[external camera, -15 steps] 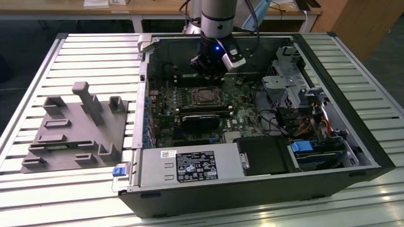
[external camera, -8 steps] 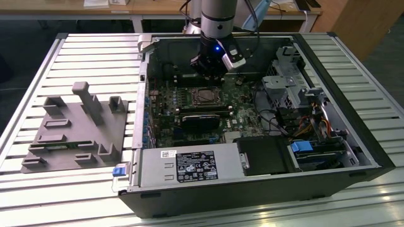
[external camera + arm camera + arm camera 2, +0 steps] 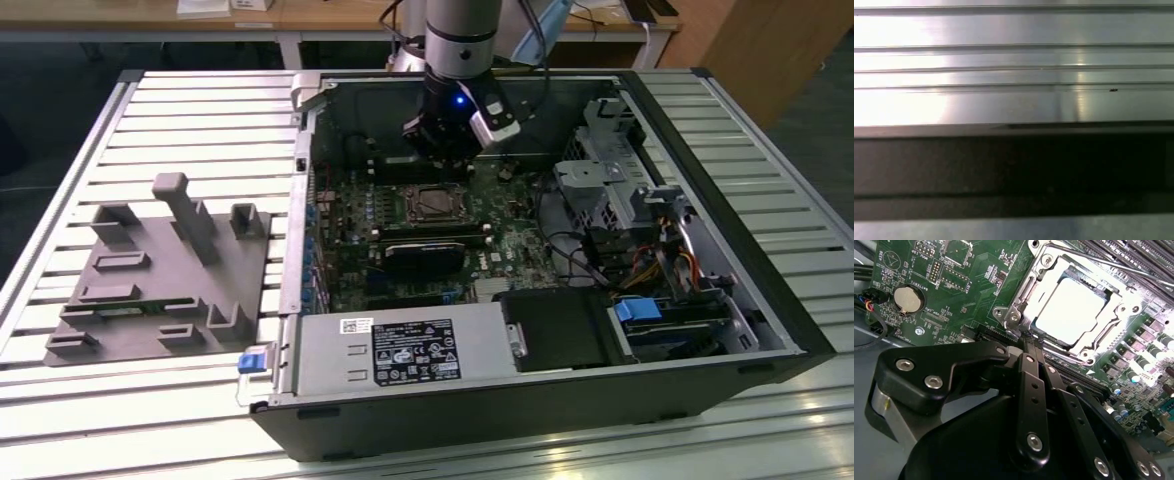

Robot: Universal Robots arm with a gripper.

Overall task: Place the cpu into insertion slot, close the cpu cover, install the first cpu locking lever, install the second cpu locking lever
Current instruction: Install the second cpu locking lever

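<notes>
In the second wrist view the hand (image 3: 1029,340) is closed with nothing between its fingers, its tips at the edge of the insertion slot (image 3: 1015,317). The cpu (image 3: 1070,310) sits in that slot with the cpu cover (image 3: 1050,262) lying flat around it. In the exterior view the hand (image 3: 441,172) hangs inside the open computer case (image 3: 534,400) on the slatted tabletop (image 3: 200,110).

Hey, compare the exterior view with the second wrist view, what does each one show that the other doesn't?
Exterior view alone: the whole open computer case, the slatted metal table, a grey fixture block on the exterior view's left, and the power supply.

Second wrist view alone: a coin battery and the gripper with its jaws closed together beside the socket edge.

Both: the green motherboard, and the cpu seated under the cpu cover.
</notes>
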